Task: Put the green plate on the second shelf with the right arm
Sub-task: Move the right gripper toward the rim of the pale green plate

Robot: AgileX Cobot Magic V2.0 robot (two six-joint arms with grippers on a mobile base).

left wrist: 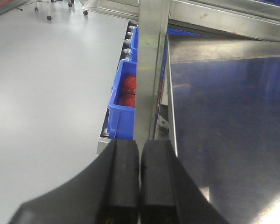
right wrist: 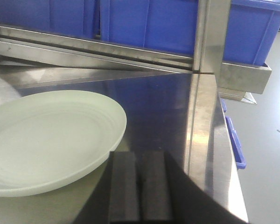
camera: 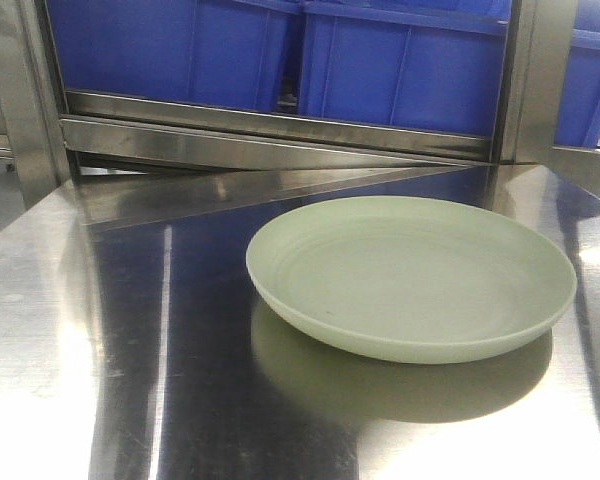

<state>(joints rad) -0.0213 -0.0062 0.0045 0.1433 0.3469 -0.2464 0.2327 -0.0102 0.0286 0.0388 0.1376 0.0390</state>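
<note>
Your plate (camera: 410, 275) lies flat on the steel tabletop (camera: 130, 350), right of centre, with blue bins (camera: 400, 60) at the far side. Your right tool (right wrist: 140, 156), fingers together, is near the plate's right rim. Your left tool (left wrist: 140, 144), also pressed together, is by the left post (left wrist: 151, 70).

The right black angular pincer (right wrist: 140, 158) looks like matt, hard plastic. Just to its left, the large round pale sage-green plate (right wrist: 46, 140) is matt and smooth, with faint concentric rings. Beneath both, the flat stainless-steel shelf surface (right wrist: 163, 112) is polished to a mirror gloss. Beyond the pincer, the boxy blue plastic bins (right wrist: 168, 28) are smooth with a soft sheen. Ahead of the equally matt left black pincer (left wrist: 140, 149) rises a brushed square steel post (left wrist: 151, 70). Left of that pincer, the grey floor (left wrist: 46, 93) looks smooth and faintly glossy.
</note>
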